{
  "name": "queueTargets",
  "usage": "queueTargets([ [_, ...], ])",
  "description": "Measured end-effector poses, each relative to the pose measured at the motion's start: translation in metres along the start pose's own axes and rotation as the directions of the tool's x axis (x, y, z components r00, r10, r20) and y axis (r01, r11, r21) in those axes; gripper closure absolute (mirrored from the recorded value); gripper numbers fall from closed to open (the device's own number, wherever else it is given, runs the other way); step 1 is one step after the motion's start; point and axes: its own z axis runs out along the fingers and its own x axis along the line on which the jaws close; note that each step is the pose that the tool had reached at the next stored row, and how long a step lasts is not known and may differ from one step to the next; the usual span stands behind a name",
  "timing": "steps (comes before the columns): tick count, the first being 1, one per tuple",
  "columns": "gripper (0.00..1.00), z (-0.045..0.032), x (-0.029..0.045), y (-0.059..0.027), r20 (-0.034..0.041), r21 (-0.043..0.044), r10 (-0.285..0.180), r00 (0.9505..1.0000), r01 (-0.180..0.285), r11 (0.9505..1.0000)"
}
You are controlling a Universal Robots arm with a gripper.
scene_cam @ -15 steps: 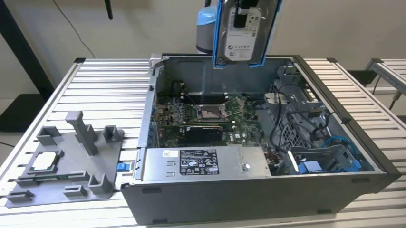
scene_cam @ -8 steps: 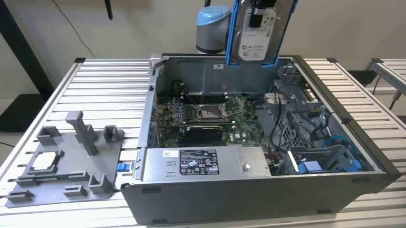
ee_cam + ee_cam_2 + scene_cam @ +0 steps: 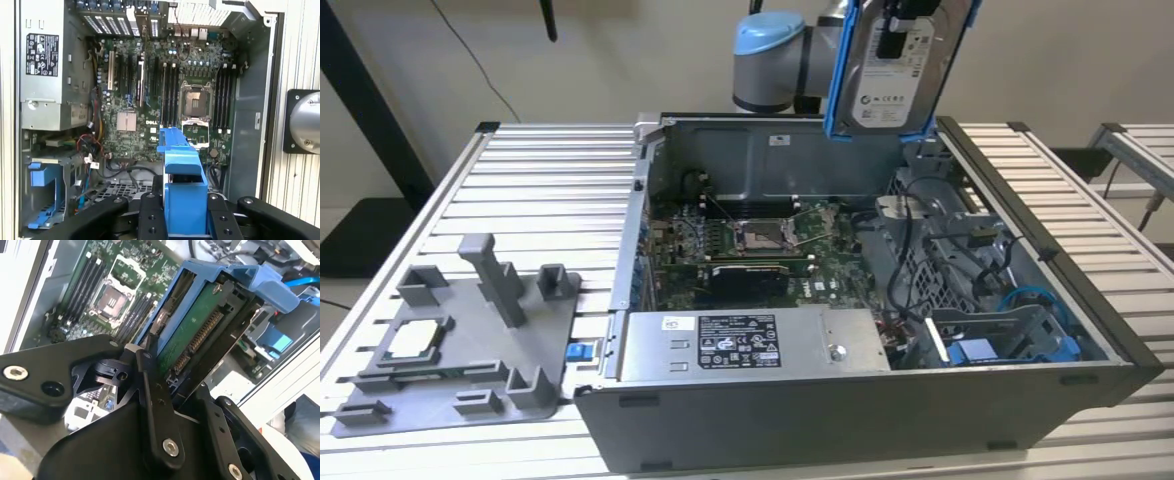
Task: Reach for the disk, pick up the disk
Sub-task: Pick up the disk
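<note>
**Disk gripped, up above the open case**

I see the gripper [image 3: 165, 390] clamped on the disk [image 3: 897, 65]; black fingers [image 3: 150, 220] sit either side of its blue bracket [image 3: 182, 185]. In the exterior view the disk hangs upright above the rear wall of the open computer case [image 3: 854, 420], label side facing the camera, clear of the case.

Below it: one motherboard [image 3: 165, 100] with one bare CPU socket [image 3: 194, 100], one grey power-supply box [image 3: 754, 345] at the front wall, a blue drive bay [image 3: 1001, 335] on the exterior view's right with loose black cables [image 3: 947, 250] around it.

On the slatted table [image 3: 534, 190], exterior view's left: one grey fixture [image 3: 467, 340] holding one small silver chip [image 3: 416, 340], well apart from the disk.
</note>
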Motion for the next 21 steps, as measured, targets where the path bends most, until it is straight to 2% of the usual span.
queueTargets([
  [16,1.00,0.0000,0.0013,-0.0526,0.0000,-0.0001,0.000,1.0000,0.000,1.0000],
  [21,1.00,0.0000,0.0016,-0.0648,0.0001,0.0000,0.000,1.0000,0.000,1.0000],
])
